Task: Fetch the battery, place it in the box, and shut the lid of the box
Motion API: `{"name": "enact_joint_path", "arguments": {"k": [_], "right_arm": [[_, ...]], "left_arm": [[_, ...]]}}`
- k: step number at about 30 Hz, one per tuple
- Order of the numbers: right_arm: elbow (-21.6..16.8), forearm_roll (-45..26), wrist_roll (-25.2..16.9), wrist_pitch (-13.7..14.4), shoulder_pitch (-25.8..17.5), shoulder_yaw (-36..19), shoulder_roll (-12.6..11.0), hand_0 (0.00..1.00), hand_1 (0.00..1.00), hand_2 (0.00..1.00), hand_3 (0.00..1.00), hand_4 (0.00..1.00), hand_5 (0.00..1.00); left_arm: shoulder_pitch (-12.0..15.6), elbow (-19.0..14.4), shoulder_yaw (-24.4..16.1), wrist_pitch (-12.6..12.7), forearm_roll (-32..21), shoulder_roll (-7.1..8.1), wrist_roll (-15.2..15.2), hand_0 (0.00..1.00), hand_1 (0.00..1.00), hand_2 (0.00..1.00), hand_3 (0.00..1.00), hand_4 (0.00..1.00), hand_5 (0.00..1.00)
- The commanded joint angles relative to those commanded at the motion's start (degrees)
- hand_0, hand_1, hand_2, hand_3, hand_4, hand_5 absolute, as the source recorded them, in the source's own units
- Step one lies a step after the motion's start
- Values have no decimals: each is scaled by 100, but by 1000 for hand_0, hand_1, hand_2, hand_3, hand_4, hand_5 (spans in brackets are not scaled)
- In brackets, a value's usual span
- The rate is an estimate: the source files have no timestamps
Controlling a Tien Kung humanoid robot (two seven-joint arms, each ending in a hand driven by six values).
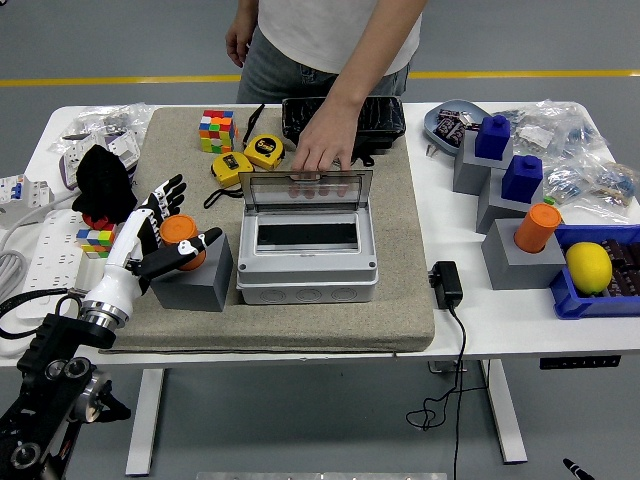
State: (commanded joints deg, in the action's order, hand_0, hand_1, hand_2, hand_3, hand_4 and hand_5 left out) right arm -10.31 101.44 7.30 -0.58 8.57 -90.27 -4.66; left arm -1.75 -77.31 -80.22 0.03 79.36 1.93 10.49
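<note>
One hand is at work: your left hand (160, 232) sits at the orange battery (182, 238), thumb crossing its front, fingers spread behind and to the left, not yet closed. Read it as open, wrapping but not gripping. The battery stands upright in the grey block (193, 276), long axis vertical, touching or just right of the palm. The box (307, 262) lies just right of the block, lid (306, 189) raised at the far edge with a person's hand (322, 152) resting on its top rim. Right hand not in view, so left is the only candidate. Judgement: close the fingers, lift straight up, carry rightward along the worktop (470, 320).
</note>
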Motion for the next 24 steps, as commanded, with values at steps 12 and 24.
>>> {"name": "enact_joint_path", "arguments": {"k": [12, 24], "right_arm": [[0, -3, -4, 2, 3, -7, 1, 811, 723, 715, 733, 998, 998], [0, -3, -9, 2, 24, -25, 8, 811, 722, 715, 733, 998, 998]], "left_arm": [[-42, 44, 276, 394, -125, -7, 189, 840, 919, 857, 832, 998, 84], [-163, 256, 493, 609, -254, -69, 293, 817, 886, 829, 806, 998, 76]]}}
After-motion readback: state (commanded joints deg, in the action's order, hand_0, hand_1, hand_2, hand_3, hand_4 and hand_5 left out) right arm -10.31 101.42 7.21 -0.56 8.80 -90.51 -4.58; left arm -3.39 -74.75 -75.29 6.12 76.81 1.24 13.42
